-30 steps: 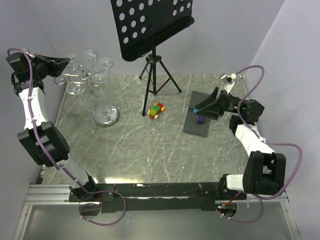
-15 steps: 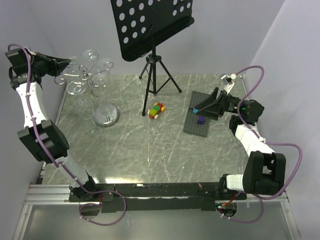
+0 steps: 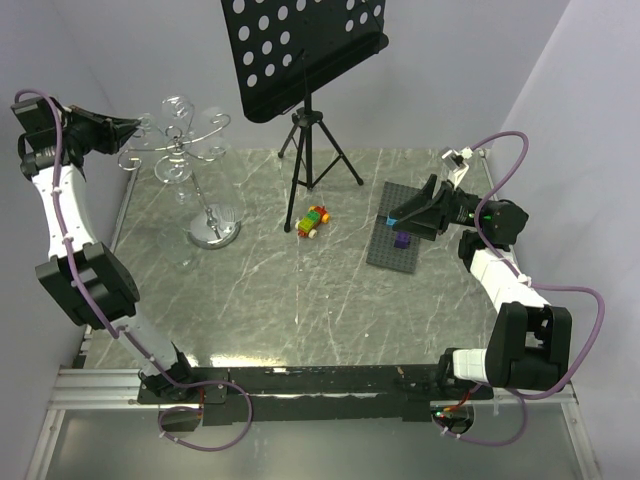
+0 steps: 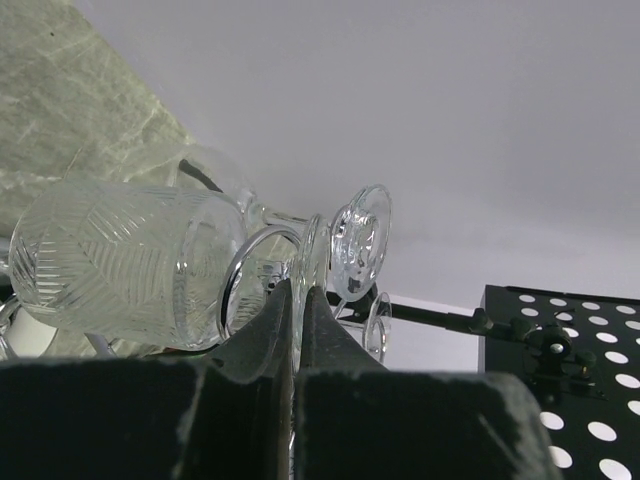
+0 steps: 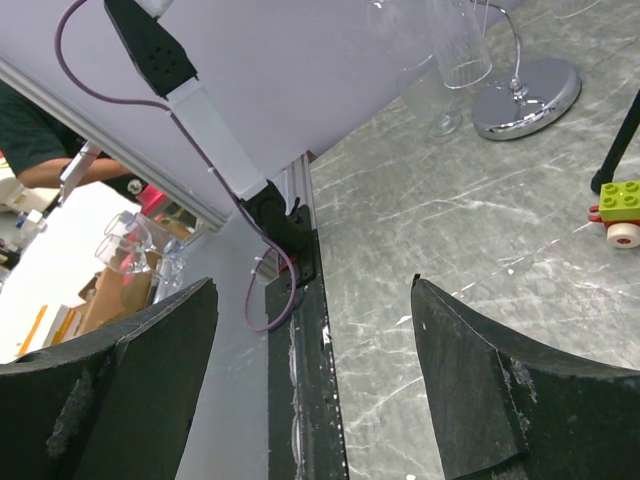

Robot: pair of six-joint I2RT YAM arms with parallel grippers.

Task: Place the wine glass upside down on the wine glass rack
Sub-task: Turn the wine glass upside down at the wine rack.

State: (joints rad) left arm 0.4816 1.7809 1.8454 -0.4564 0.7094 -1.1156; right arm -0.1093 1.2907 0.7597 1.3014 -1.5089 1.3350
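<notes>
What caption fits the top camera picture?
Shut left gripper at the silvery chrome wire rack of clear wine glasses; open right gripper by the grey brick plate.

Table layout from above, with the arm bases at 6 o'clock

The wine glass rack [image 3: 213, 233] stands on the table [image 3: 300, 300] at 10 o'clock; the music stand [image 3: 305, 60] is at 12 o'clock, behind the toy car [image 3: 314, 221] near the centre; the baseplate [image 3: 385, 250] lies at 2 o'clock with a small block [image 3: 401, 240] on it; the left gripper [image 3: 138, 127] meets the rack's hook arms from their 9 o'clock side, a wine glass [image 4: 110, 265] hanging upside down beyond its fingertips; the right gripper [image 3: 393, 217] hangs over the baseplate's 9 o'clock edge
</notes>
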